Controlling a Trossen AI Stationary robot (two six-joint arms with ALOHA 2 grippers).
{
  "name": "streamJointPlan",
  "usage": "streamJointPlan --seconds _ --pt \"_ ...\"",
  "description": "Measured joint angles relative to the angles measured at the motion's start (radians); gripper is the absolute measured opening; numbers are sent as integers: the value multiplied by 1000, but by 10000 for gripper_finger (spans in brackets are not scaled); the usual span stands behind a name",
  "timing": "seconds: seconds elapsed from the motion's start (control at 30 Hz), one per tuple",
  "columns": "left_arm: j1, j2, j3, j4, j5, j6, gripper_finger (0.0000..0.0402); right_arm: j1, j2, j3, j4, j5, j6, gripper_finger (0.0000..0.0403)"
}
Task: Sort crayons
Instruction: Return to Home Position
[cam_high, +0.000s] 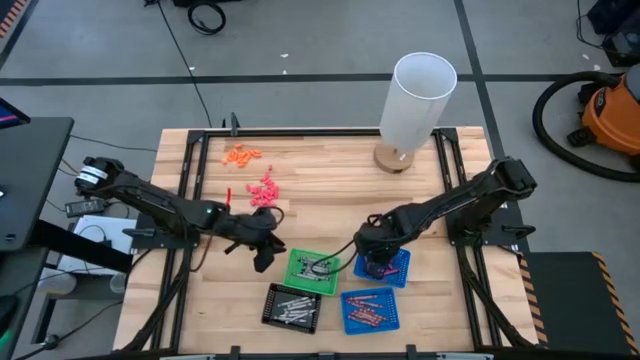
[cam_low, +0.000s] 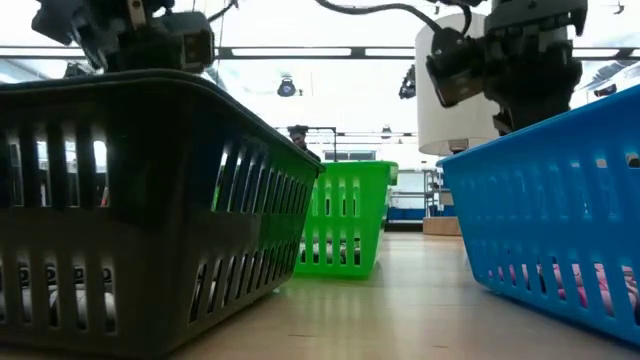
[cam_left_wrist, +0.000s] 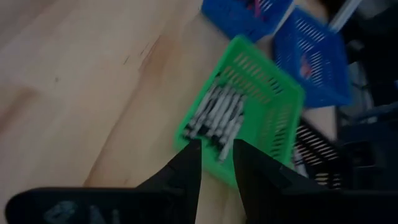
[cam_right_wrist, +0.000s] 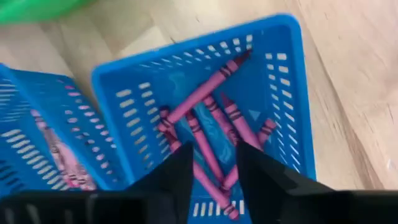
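Observation:
Grey-silver crayons (cam_left_wrist: 217, 118) lie in a green tray (cam_high: 315, 270). More grey ones lie in a black tray (cam_high: 292, 305). Pink crayons (cam_right_wrist: 211, 121) lie in a blue tray (cam_high: 388, 265), and more in a second blue tray (cam_high: 368, 308). My left gripper (cam_high: 262, 252) hovers just left of the green tray, open and empty; its fingers (cam_left_wrist: 186, 171) point at the tray's near rim. My right gripper (cam_high: 378, 262) hovers over the first blue tray, open and empty, with the crayons below its fingers (cam_right_wrist: 177, 174).
A tall white cylinder (cam_high: 415, 105) stands on a round wooden base at the table's far right. Tiny orange bits (cam_high: 242, 154) and coral-pink bits (cam_high: 265, 190) lie on the far left of the wooden table (cam_high: 330, 190). The trays crowd the near middle.

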Motion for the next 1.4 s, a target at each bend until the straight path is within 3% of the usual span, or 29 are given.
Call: streamJointPlan --seconds 0.13,0.27,0.53,1.07,1.4 --pt "-5 -86 0 -30 -23 35 103 -5 -58 0 2 36 9 157" --pt "-10 -219 0 -81 -119 91 99 -23 -141 -6 20 92 -5 161" --pt "34 -386 0 -153 -192 155 77 -137 -319 -192 317 65 -18 146" --pt "136 -504 0 -216 -195 208 66 -380 -600 -372 519 61 -83 137" --pt "139 -544 -1 -285 -196 213 66 -544 -720 -433 593 -14 -85 137"
